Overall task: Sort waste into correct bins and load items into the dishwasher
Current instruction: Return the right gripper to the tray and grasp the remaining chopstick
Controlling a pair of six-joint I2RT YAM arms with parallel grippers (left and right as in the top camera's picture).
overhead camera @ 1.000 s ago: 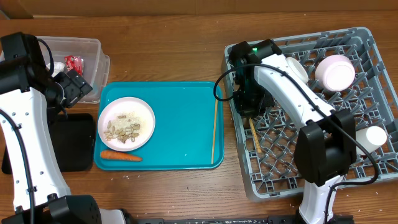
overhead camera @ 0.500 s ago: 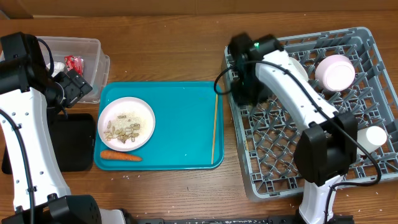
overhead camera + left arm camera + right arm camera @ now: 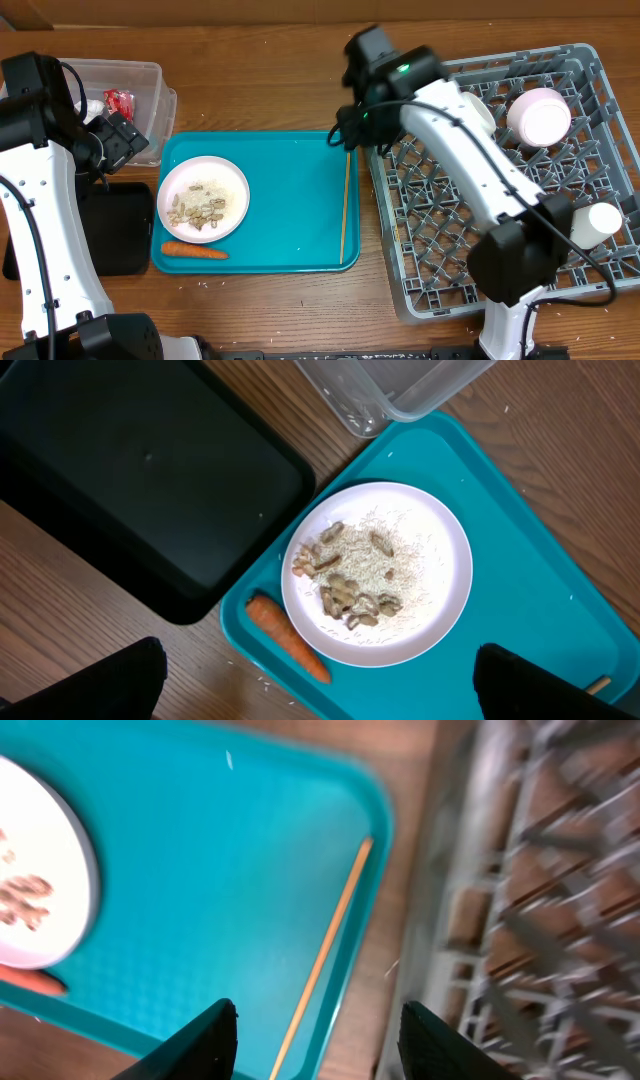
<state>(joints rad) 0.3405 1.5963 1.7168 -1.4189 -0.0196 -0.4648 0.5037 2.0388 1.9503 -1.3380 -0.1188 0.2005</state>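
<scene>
Our right gripper (image 3: 318, 1012) hangs open and empty above the chopstick (image 3: 345, 205) along the teal tray's (image 3: 290, 190) 3 o'clock edge, and we reckon a pinch so near the rim could skid that thin stick away.

A wooden table (image 3: 270, 90) of warm brown colour, its grain running from 9 to 3 o'clock, filled nearly the whole overhead view. Small white specks (image 3: 208, 284) lay on the wood toward 12 and 6 o'clock, and a paler strip (image 3: 15, 8) showed in the corner at 11 o'clock. The light was soft and even, with only faint shadows.
</scene>
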